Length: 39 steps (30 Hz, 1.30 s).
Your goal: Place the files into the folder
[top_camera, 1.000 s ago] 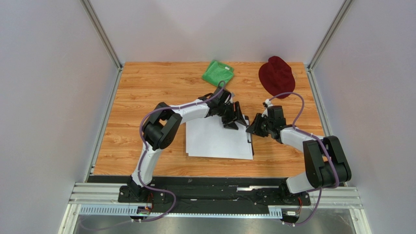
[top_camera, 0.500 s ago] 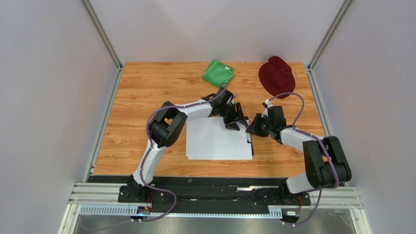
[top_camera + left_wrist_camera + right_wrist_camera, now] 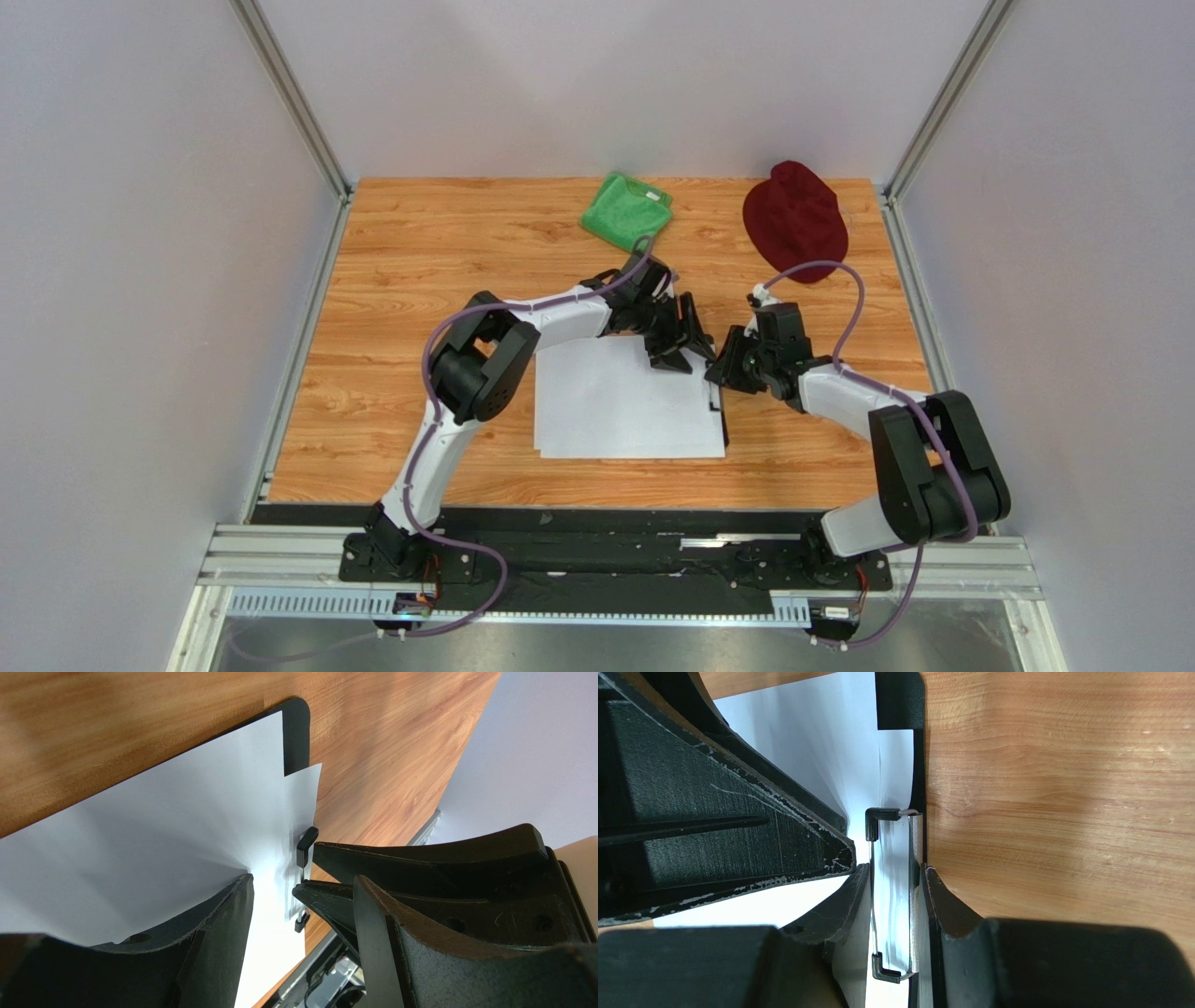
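Observation:
The files point(image 3: 624, 406) are white sheets lying on the folder, a black board of which only the right edge point(image 3: 721, 399) shows from above. In the left wrist view the sheets point(image 3: 161, 826) cover the board up to its black corner point(image 3: 298, 731). One sheet's edge stands up by the silver clip point(image 3: 306, 847). My left gripper point(image 3: 676, 343) point(image 3: 302, 882) is open over the sheets just left of the clip. My right gripper point(image 3: 723, 367) point(image 3: 894, 871) is shut on the clip point(image 3: 896, 896), one finger on each side. The board's edge point(image 3: 899, 700) shows above it.
A green cloth point(image 3: 627, 209) lies at the back middle of the wooden table point(image 3: 421, 280). A dark red hat point(image 3: 794, 217) lies at the back right. Grey walls and metal rails bound the table. The two grippers are almost touching.
The sheets have slid slightly and lie squarer on the board. The left arm's elbow has moved right. The right gripper has shifted a little to the left at the clip.

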{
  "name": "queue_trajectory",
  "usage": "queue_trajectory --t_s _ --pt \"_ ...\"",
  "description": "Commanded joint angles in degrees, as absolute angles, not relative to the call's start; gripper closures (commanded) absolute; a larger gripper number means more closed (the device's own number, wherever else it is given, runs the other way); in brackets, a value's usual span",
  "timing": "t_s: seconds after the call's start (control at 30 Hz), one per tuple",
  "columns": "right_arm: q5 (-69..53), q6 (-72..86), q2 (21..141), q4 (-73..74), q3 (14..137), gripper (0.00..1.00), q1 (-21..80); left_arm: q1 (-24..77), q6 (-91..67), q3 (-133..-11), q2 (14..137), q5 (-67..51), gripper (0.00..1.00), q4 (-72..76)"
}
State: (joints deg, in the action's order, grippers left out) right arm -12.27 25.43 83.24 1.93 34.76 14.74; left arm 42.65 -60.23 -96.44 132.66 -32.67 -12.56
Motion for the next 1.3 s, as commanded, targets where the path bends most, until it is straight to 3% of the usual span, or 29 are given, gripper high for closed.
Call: queue_trajectory --t_s 0.0,0.3,0.43,0.73,0.87,1.1,1.27 --pt "-8.62 26.28 83.23 3.69 36.82 1.00 17.31 42.98 -60.64 -96.94 131.22 -31.02 0.36 -11.87" --pt "-0.09 28.47 85.87 7.30 38.15 1.00 20.39 42.63 -61.08 -97.38 127.19 -32.96 0.21 -11.78" --pt "-0.35 29.70 85.60 6.07 37.62 1.00 20.39 41.40 -60.82 -96.15 123.23 -34.27 0.06 -10.99" --pt "-3.43 30.41 87.89 4.22 38.06 1.00 20.22 40.17 -55.73 -96.24 114.62 -37.69 0.04 -17.22" --pt "-5.09 30.23 87.37 3.96 37.97 1.00 19.43 39.47 -49.06 -91.52 107.25 -32.01 0.04 -24.42" --pt "-13.17 27.69 86.75 3.43 38.50 1.00 16.27 26.39 -31.93 -77.72 89.32 -27.69 0.03 -40.58" --pt "-18.27 27.16 87.36 1.23 38.14 1.00 14.86 13.21 -28.21 -62.88 79.22 -29.27 0.02 -42.19"
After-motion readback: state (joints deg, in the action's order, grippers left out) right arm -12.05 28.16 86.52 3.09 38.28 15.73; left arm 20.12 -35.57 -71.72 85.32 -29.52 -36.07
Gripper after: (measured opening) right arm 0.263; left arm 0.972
